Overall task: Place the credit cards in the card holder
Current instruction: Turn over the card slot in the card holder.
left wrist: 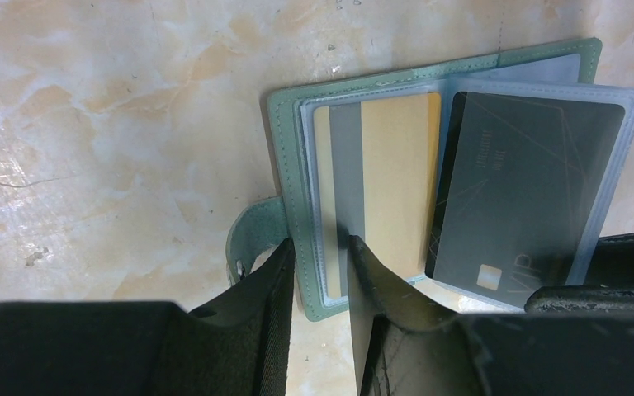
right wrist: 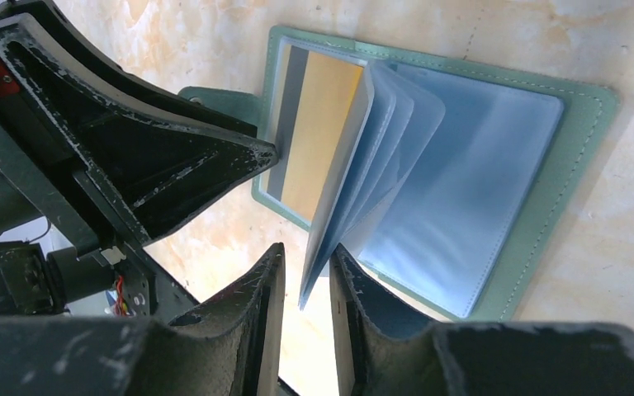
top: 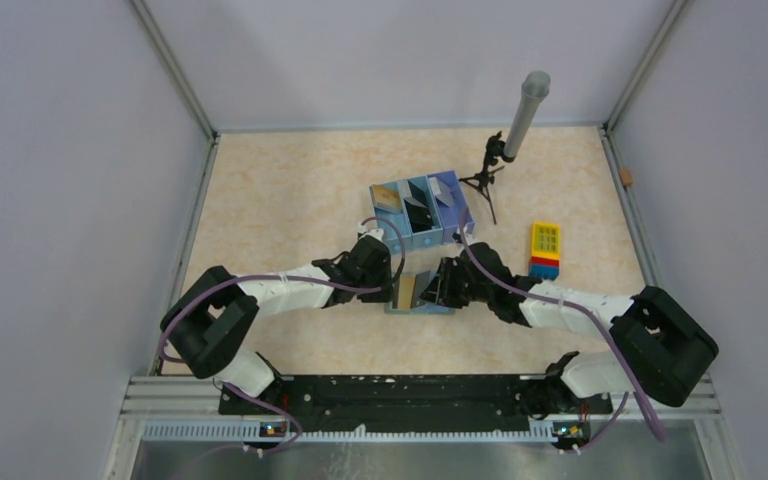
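top view: the open card holder point(top: 418, 293) lies on the counter point(top: 290, 190), just in front of the blue tray point(top: 422, 210). the left tool point(top: 396, 289) and the right tool point(top: 440, 287) meet at it, one from each side.

left wrist view: the left tool is part open over the holder's edge, next to a gold card point(left wrist: 392, 173). a black card point(left wrist: 528, 181) sits in a clear page beside it.

right wrist view: the right tool pinches the clear pages point(right wrist: 380, 157) and holds them up on edge.
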`<state>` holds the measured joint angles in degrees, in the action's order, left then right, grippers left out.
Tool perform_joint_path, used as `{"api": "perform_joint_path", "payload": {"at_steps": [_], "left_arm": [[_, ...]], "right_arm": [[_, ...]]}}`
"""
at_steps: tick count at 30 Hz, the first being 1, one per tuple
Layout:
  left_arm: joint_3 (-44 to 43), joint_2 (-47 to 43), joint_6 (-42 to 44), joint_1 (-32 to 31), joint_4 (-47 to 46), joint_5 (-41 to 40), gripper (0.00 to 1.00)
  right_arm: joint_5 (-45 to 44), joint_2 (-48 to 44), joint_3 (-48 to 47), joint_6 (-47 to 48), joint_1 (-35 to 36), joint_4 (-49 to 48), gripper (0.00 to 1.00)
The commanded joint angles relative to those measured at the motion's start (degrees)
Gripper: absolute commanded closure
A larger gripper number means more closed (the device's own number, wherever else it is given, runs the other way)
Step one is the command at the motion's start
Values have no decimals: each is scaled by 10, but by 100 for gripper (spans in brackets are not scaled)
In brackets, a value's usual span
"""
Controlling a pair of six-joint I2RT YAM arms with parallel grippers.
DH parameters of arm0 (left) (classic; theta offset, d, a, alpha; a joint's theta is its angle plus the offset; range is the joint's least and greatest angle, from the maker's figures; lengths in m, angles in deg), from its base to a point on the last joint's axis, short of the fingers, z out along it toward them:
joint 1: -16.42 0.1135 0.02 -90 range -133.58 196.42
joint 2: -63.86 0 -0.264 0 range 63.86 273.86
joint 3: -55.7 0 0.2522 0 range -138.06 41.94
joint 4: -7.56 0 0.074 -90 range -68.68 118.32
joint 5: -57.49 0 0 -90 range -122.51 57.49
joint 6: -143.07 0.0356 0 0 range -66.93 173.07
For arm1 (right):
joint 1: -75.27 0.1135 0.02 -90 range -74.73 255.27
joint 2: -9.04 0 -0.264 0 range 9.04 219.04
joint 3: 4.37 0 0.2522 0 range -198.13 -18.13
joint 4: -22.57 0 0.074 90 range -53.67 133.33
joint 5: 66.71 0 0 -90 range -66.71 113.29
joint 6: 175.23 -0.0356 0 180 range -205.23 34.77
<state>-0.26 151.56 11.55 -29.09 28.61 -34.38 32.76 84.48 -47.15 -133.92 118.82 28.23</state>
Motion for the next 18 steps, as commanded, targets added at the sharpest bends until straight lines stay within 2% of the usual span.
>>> {"api": "perform_joint_path", "payload": {"at_steps": [1,18], "left_arm": [[7,-5,-3,0,-14,11,69],[4,0,-1,-1,-14,13,70]], "right_arm": [[1,-4,-21,7,9,-36,74],[-1,-24,-20,7,11,-36,74]]}}
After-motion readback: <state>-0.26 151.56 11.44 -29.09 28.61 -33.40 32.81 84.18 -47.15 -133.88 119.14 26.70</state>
